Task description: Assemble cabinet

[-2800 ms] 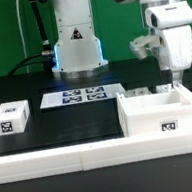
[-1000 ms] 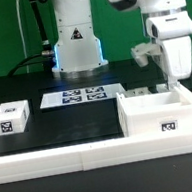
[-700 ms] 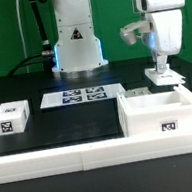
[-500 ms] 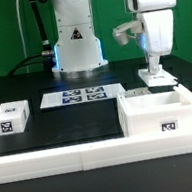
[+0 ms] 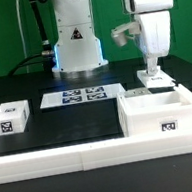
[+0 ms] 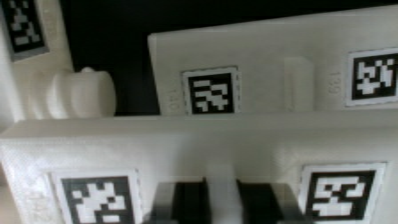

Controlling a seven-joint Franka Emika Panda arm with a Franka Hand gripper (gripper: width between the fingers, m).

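The cabinet, a big white box with inner walls and a tag on its front, stands at the exterior view's right. My gripper hangs just above its back edge, clear of the box. In the wrist view the dark fingers stand close together with a thin white piece gripped between them. My gripper looks down on the cabinet's white tagged panels and a small rounded white peg.
A small white tagged block lies at the exterior view's left. The marker board lies in front of the arm's base. A long white ledge runs along the table's front.
My gripper has risen out of the cabinet's right compartment and shifted toward the exterior view's left. Over the last half second it has barely moved.
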